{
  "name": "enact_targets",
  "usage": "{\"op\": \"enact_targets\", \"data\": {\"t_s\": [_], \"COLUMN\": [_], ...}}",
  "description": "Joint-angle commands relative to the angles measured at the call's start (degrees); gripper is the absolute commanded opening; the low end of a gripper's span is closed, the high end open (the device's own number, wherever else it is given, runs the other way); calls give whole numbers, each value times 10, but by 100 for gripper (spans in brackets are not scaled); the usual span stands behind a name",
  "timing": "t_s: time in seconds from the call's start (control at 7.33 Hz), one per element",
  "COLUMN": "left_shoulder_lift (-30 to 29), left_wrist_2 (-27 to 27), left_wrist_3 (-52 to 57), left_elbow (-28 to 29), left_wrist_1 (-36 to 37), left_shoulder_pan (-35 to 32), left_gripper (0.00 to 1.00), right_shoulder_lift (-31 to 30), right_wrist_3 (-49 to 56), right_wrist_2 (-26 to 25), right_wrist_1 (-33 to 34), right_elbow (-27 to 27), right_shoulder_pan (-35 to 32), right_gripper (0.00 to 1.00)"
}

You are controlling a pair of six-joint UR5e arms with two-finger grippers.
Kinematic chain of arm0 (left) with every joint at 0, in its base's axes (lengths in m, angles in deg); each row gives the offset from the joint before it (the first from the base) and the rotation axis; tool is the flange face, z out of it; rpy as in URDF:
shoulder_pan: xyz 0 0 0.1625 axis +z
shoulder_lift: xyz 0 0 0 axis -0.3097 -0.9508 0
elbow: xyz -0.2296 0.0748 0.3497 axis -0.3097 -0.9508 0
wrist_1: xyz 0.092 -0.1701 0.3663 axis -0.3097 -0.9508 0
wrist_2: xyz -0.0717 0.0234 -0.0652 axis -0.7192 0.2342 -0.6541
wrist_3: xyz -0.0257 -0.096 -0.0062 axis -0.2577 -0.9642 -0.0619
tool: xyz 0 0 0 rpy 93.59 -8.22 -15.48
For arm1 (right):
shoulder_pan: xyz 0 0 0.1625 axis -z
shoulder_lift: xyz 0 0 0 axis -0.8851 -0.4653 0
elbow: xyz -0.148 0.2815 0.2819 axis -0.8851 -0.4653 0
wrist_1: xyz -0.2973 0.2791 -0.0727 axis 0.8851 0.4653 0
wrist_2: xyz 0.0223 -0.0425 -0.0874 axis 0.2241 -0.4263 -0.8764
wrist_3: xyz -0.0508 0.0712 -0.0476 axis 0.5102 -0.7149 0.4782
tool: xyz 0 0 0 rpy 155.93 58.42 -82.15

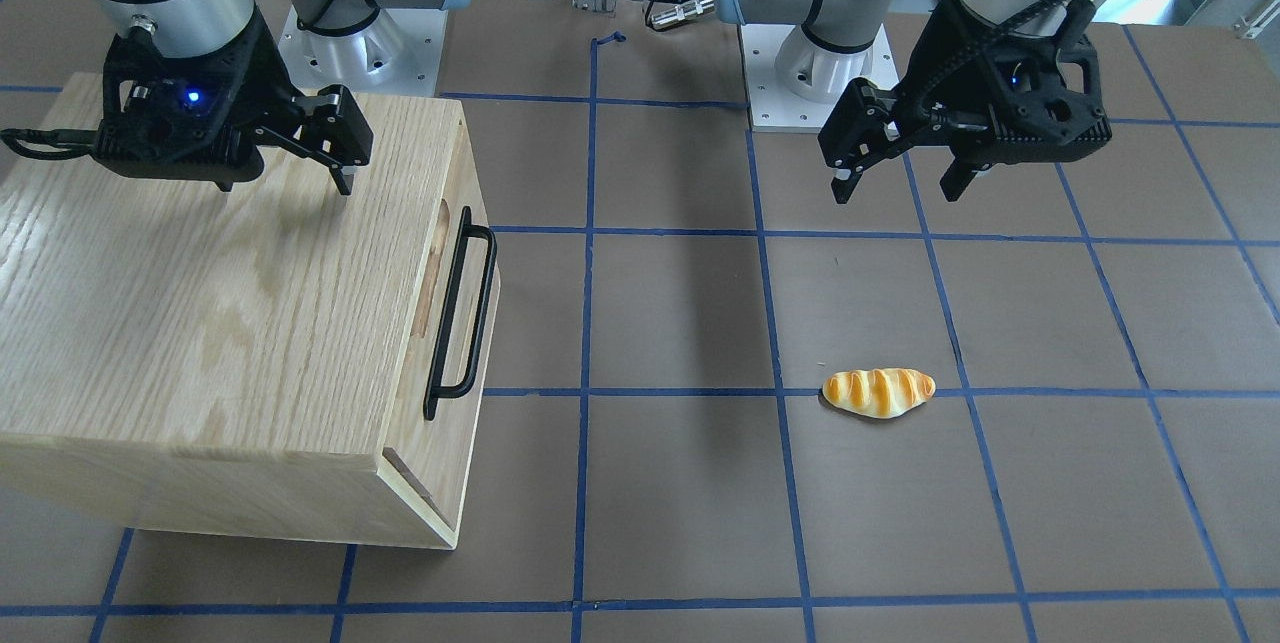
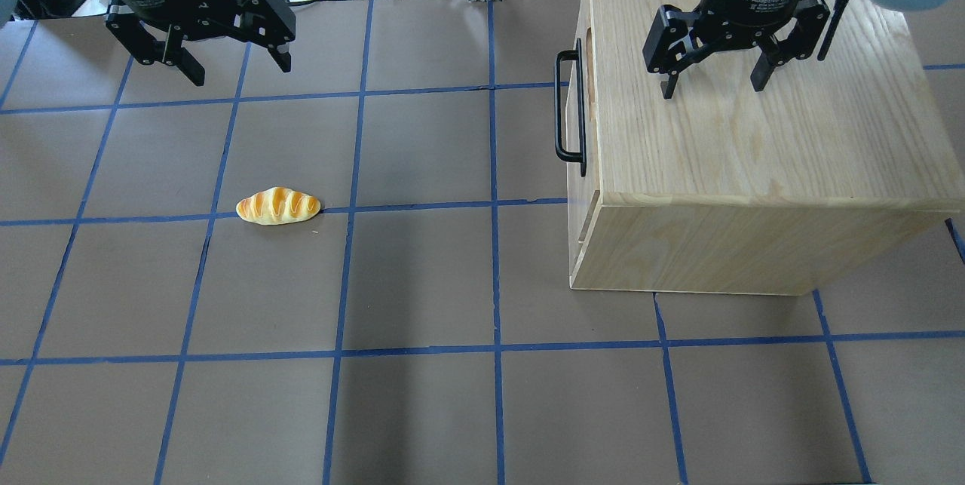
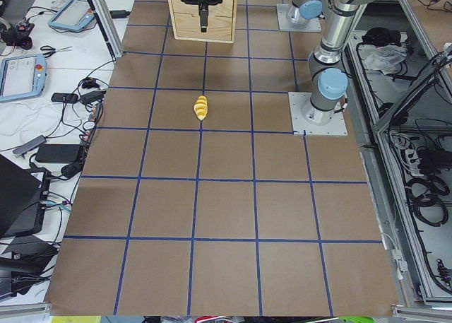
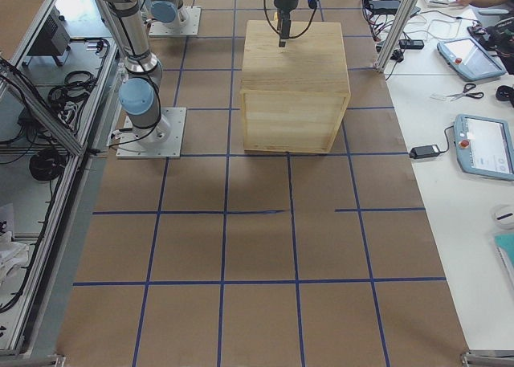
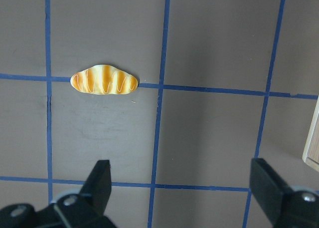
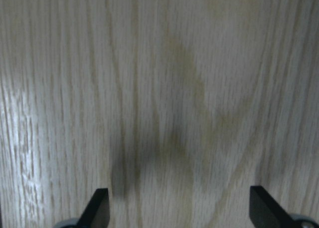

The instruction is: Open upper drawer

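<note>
Brown table (image 2: 422, 281) taped in a blue grid carries an oak cabinet (image 2: 754, 130) at the overhead view's upper right. Its upper drawer (image 1: 418, 378) sits pushed in, black handle (image 1: 480, 313) facing frame centre, so its contents are hidden. The right gripper (image 2: 712, 89) hangs spread and empty over the cabinet top. The left gripper (image 2: 241, 74), upper left, is likewise spread above bare table, and a bread roll (image 2: 277, 206) lies below it in the frame.

I see the upper drawer (image 1: 464, 185) front only edge-on; the cabinet (image 2: 754, 153) runs off the overhead view's right edge
</note>
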Motion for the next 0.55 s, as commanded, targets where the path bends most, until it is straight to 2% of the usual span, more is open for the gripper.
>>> {"op": "enact_targets", "data": {"t_s": [0.0, 0.41], "left_shoulder_lift": [20, -5], "left_wrist_2": [1, 15], "left_wrist_3": [0, 35], "left_elbow": [-19, -19], "left_wrist_1": [-3, 6], "left_shoulder_pan": [-7, 15], "left_gripper": [100, 100], "right_shoulder_lift": [0, 0], "right_wrist_3": [0, 0], "right_wrist_2": [0, 0], "right_wrist_1": [0, 0], "right_elbow": [0, 0], "right_shoulder_pan": [0, 0], "right_gripper": [100, 100]}}
